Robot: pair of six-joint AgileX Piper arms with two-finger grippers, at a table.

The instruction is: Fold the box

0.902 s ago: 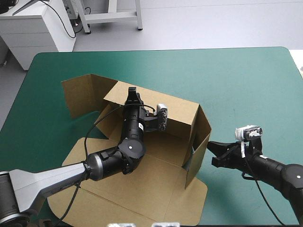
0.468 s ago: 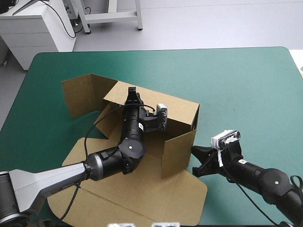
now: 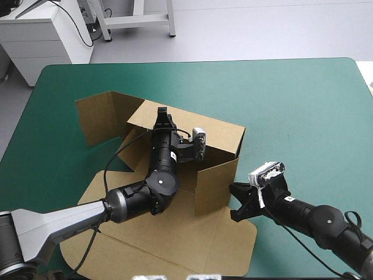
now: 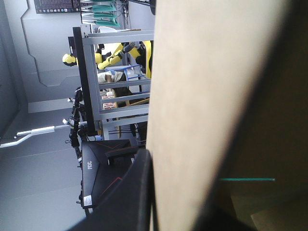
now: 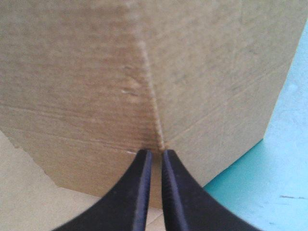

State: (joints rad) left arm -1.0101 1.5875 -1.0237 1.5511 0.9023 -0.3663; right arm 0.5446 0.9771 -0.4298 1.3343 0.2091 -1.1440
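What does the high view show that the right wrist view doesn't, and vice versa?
Only the high view: the whole box, back wall raised, with the left gripper shut on that wall's top edge. Only the right wrist view: the right gripper is slightly open, its tips at a crease in the side wall. Both: that gripper at the brown side wall, with the teal-green cover beside it.

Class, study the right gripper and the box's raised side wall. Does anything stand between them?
Nothing visible does. The right gripper, fingers slightly open, points straight at a crease in the box wall, with only bare board ahead of its tips. Whether the tips touch it cannot be told.
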